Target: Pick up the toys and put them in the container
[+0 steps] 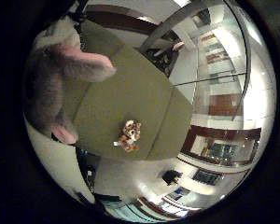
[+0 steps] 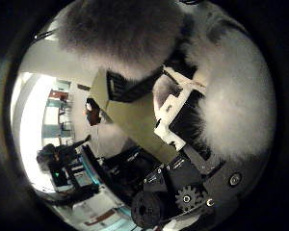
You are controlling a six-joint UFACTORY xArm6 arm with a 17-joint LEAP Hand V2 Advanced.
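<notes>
The robot hand [image 2: 183,144] has its white and black fingers curled around a fluffy grey and white plush bunny with pink ear linings [image 1: 60,79], and it's lifted well clear of the olive green tabletop [image 1: 130,93]. The fur fills most of the thumb side view, so the toy sits snug against the palm.

In the little finger side view the bunny's long axis runs roughly from 12 down to 7 o'clock, with one pink-lined ear sticking out toward 3 o'clock and a pink tip hanging at about 6.

A second toy, a small brown, white and orange plush animal [image 1: 129,135], lies flat on the tabletop well below, long axis about 1 to 7 o'clock. Its head is at the 1 o'clock end.

The black container is partly visible in the thumb side view. For this carry, best to keep the squeeze steady, travel high, and only release once squarely over the container, since those floppy ears could snag a rim.
</notes>
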